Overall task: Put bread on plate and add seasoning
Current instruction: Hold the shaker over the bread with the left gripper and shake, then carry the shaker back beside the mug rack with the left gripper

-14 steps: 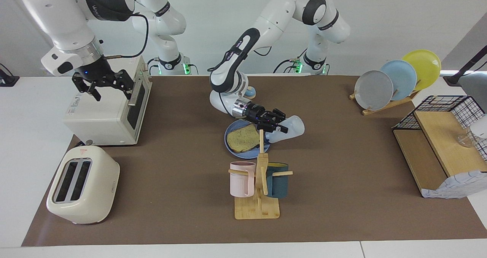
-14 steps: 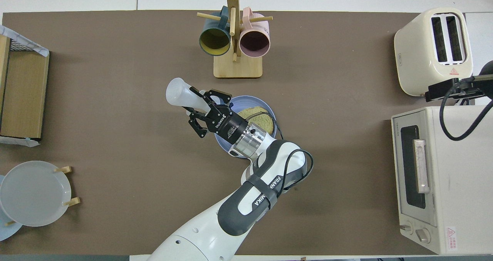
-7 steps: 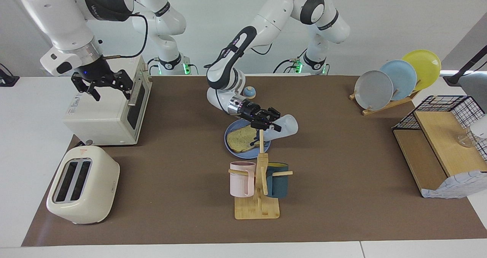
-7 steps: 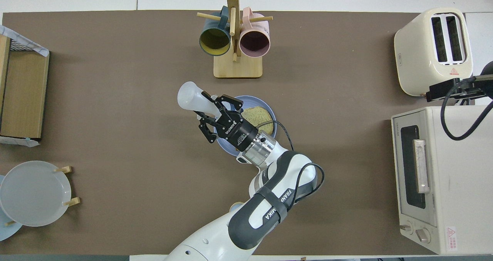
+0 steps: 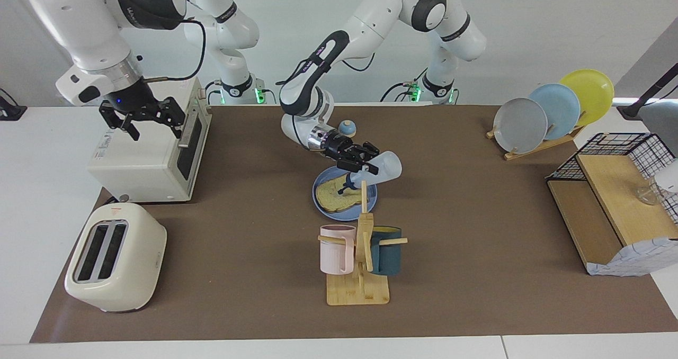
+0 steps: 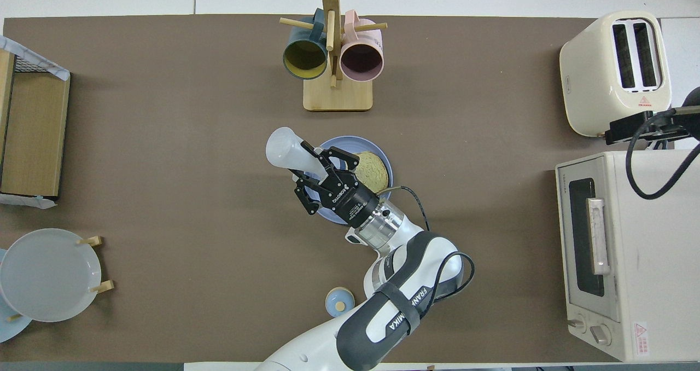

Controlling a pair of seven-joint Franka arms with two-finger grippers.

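- The bread point(image 5: 335, 196) lies on the plate point(image 5: 319, 206), mid-table.
- The left gripper point(image 5: 358, 164) is clamped on the seasoning point(image 5: 382, 169), which it holds tilted over the plate, dark cap down just above the bread, base up toward the left arm's end.
- A mug rack point(image 5: 361, 263) with a pink mug point(image 5: 336, 248) and a teal mug point(image 5: 385, 249) stands just farther from the robots than the plate; its top post crosses the plate's edge in the facing view.
- A small bell point(image 5: 347, 128) sits nearer the robots, beside the left arm.
- The right gripper point(image 5: 144, 119) waits above the oven point(image 5: 148, 152), fingers apart, holding nothing.
- A toaster point(image 5: 114, 256) stands farther out than the oven; a plate rack point(image 5: 551, 110) and a shelf point(image 5: 614, 200) stand at the left arm's end.
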